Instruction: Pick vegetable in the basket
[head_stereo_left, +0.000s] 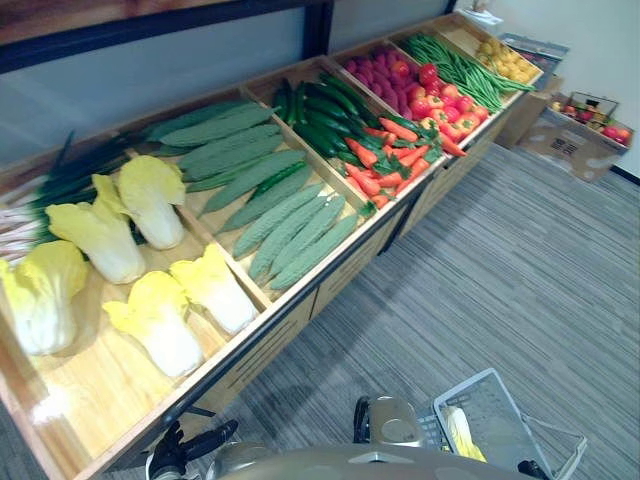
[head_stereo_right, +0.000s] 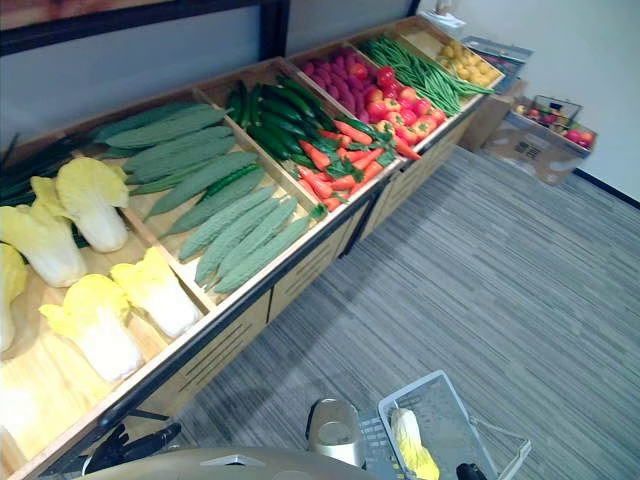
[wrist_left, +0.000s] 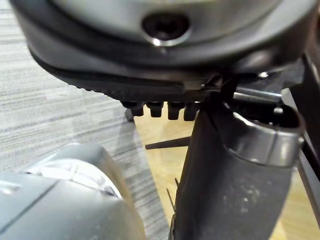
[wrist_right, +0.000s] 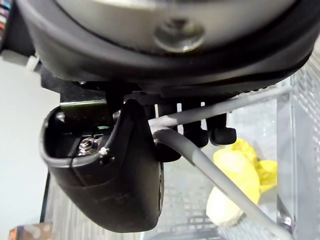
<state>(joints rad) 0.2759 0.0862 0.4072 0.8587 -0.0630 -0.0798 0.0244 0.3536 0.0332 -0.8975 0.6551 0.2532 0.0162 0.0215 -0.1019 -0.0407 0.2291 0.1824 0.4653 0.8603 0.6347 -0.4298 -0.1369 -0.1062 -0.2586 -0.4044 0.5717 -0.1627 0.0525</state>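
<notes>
Grey basket hangs at lower right, its handle clenched in the right hand. A yellow cabbage lies inside it. The left hand hangs low beside the surface, fingers relaxed and holding nothing.

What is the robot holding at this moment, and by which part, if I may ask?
The right hand grips the basket by its grey handle; left hand empty.
</notes>
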